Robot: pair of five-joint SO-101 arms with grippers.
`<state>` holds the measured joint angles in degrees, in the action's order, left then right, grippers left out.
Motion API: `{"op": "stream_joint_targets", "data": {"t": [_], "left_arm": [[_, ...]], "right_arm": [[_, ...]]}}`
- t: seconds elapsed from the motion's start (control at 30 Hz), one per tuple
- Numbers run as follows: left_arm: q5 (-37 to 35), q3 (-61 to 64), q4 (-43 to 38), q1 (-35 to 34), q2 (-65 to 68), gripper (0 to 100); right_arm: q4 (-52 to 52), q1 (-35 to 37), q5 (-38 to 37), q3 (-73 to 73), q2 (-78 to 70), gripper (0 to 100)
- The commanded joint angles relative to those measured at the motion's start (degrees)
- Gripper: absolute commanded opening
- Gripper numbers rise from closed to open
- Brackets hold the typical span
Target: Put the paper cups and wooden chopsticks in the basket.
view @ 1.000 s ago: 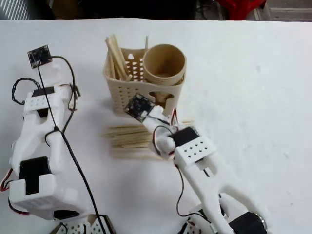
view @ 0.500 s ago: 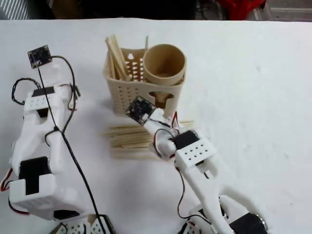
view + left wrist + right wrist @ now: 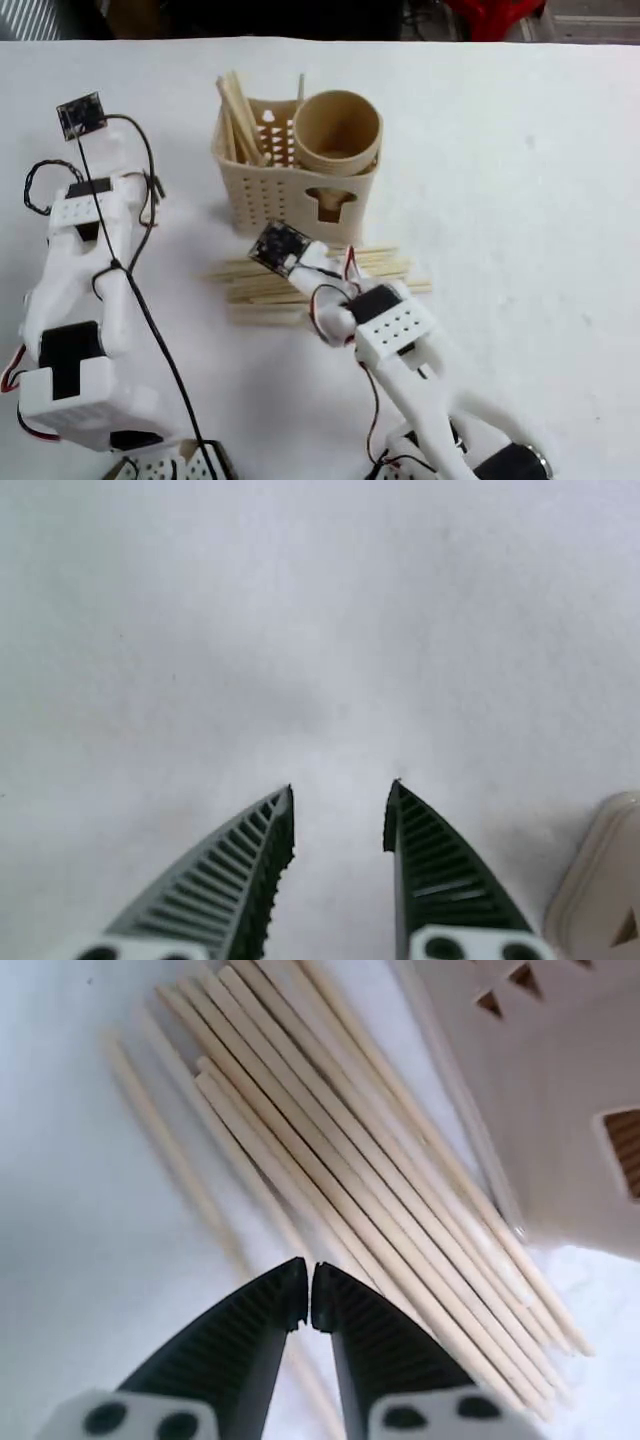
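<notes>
A high camera looks down on the whole table. Both wrist cameras face the table from close by; the right one shares the chopsticks and basket with the high view.

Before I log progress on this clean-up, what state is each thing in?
basket: upright, partly filled.
paper cups: nested, upright in the basket.
chopsticks in basket: standing, leaning at one corner.
loose chopsticks: lying flat beside the basket.
left hand: open, empty.
right hand: shut, over the loose chopsticks.
</notes>
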<state>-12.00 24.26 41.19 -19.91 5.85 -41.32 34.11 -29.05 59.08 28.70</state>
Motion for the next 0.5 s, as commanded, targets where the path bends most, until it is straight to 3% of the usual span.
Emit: {"op": "stream_joint_targets", "data": {"t": [0.0,0.2,0.37,0.47], "left_arm": [[-0.35,-0.44,-1.05,0.31,-1.54,17],[-0.35,-0.53,-1.05,0.31,-1.54,17],[-0.35,-0.53,-1.05,0.31,-1.54,17],[-0.35,-0.35,-1.05,0.31,-1.54,17]], "right_arm": [[1.89,0.48,-0.44,2.64,8.31,1.5],[1.45,1.1,-0.97,7.47,18.86,1.9],[-2.15,8.31,-6.51,6.42,15.87,14.2],[-2.15,9.36,-9.32,2.29,11.12,12.8]]}}
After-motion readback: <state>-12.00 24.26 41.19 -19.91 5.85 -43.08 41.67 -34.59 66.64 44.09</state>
